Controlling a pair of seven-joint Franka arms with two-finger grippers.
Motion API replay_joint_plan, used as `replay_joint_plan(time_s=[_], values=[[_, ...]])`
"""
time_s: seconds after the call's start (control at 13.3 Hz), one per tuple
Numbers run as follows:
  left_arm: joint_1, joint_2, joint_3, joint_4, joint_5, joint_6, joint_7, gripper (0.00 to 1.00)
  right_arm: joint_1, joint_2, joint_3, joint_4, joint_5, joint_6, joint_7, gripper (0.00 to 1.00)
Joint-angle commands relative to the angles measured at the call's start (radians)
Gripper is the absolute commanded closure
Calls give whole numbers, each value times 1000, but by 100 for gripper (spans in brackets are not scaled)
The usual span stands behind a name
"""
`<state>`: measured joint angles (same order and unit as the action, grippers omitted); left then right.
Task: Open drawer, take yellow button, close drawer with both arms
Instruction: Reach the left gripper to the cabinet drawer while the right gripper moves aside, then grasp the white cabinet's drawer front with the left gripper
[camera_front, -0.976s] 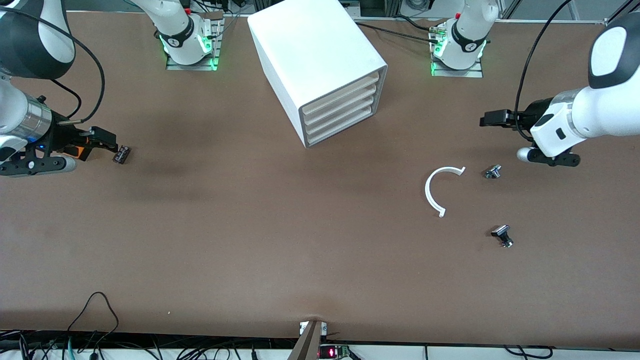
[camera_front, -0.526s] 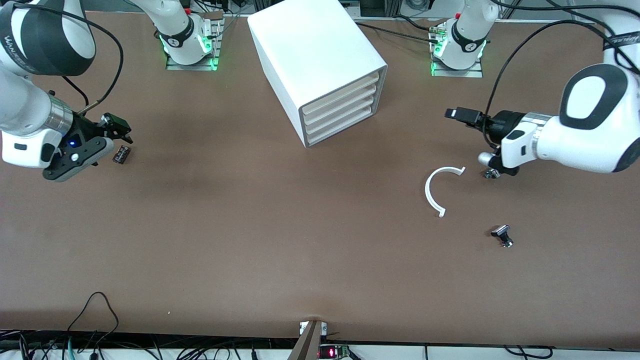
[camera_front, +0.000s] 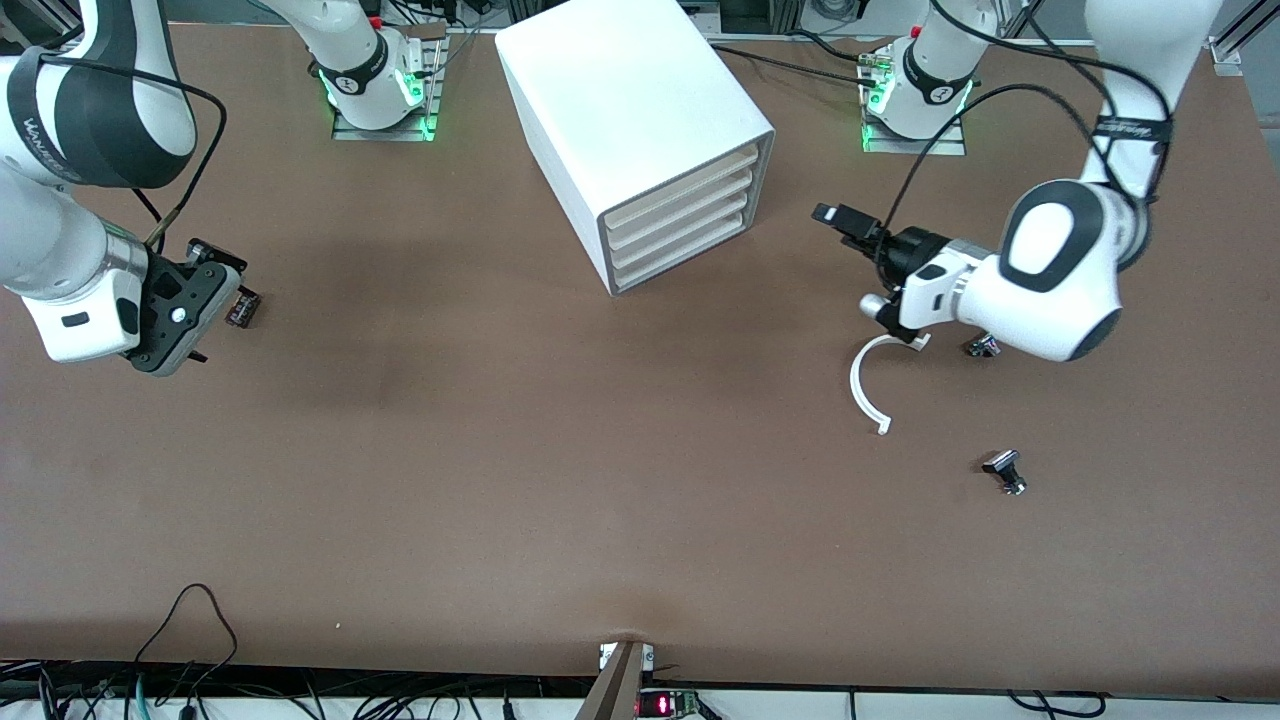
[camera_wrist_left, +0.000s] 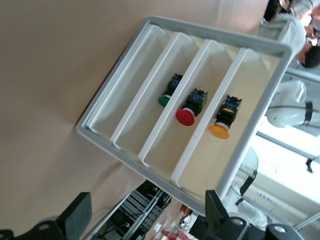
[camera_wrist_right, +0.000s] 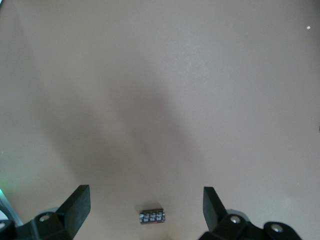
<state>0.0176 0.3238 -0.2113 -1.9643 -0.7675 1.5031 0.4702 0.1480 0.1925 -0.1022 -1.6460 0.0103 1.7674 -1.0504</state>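
While both arms' fingers gape empty, the button (camera_wrist_left: 221, 121) sits in the cabinet (camera_wrist_left: 260, 100), apart from them.

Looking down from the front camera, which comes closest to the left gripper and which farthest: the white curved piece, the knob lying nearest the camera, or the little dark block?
From the left gripper:
1. White curved piece, just below it, toward the camera.
2. Knob, nearer the camera, at the left arm's end.
3. Dark block, at the right arm's end, beside the right gripper.
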Motion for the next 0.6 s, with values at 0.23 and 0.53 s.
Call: replay_joint_plan(time_s=[0.23, 0.53], values=[[-22, -14, -76, -117, -154, 111, 84, 0, 7, 9, 7, 86, 62, -2, -40, 0], [-48, -52, -124, -152, -196, 178, 1, 0, 8, 10, 9, 109, 99, -6, -42, 0]])
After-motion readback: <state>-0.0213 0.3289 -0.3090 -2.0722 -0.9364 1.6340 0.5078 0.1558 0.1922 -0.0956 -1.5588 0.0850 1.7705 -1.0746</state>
